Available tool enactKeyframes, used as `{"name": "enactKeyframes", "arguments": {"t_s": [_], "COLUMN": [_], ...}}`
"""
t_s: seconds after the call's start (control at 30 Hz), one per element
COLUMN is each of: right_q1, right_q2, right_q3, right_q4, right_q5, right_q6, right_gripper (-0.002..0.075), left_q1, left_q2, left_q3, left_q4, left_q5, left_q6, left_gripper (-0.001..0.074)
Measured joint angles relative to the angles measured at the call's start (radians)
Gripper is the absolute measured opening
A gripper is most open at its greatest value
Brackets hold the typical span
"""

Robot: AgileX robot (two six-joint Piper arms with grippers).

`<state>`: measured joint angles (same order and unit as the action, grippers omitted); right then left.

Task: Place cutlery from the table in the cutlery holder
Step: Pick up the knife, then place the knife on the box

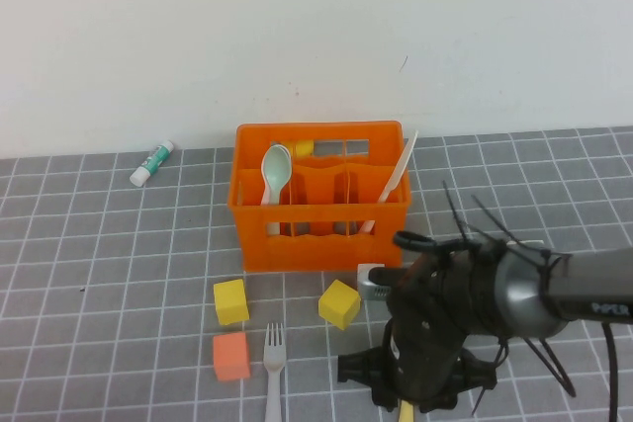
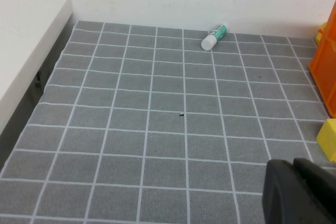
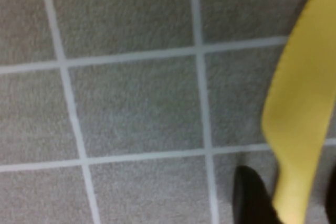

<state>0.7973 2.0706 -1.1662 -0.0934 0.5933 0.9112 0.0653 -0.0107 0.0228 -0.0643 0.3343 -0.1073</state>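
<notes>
Your right gripper (image 1: 407, 404) hung in front of the cutlery holder (image 1: 321, 195), fingers seemingly straddling the yellow knife (image 3: 302, 119) lengthwise, grasp unconfirmed. Left gripper (image 2: 302, 192) clenched, farther off.

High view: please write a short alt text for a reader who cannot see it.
The right gripper is low at the near table edge over a yellow knife. Behind stands the orange cutlery holder with a mint green spoon and white knife; a grey fork lies nearby.

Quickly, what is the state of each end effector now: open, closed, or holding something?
Left end effector: closed, empty, above the table.
Right end effector: down around the yellow knife; grip cannot be told.
</notes>
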Motion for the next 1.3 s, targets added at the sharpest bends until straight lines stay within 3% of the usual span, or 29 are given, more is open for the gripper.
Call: {"name": "enactKeyframes", "arguments": {"t_s": [0.4, 0.6, 0.93, 1.1, 1.3], "right_q1": [0.014, 0.021, 0.022, 0.0, -0.006], "right_q2": [0.016, -0.033, -0.317, -0.391, -0.401], "right_q3": [-0.01, -0.004, -0.002, -0.002, 0.0], "right_q4": [-0.018, -0.032, -0.289, -0.19, 0.113], "right_q5": [0.025, 0.001, -0.091, -0.317, -0.621], "right_q6": [0.006, -0.057, -0.094, -0.385, -1.044], "right_gripper": [0.0114, 0.0114, 0.0114, 0.0114, 0.0114], "left_q1": [0.0, 0.0, 0.0, 0.0, 0.0], "left_q2": [0.0, 0.0, 0.0, 0.0, 0.0], "left_q3": [0.0, 0.0, 0.0, 0.0, 0.0], "left_q4": [0.0, 0.0, 0.0, 0.0, 0.0], "left_q5": [0.0, 0.0, 0.0, 0.0, 0.0], "left_q6": [0.0, 0.0, 0.0, -0.004, -0.004], "left_gripper": [-0.0001, -0.0001, -0.0001, -0.0001, -0.0001]}}
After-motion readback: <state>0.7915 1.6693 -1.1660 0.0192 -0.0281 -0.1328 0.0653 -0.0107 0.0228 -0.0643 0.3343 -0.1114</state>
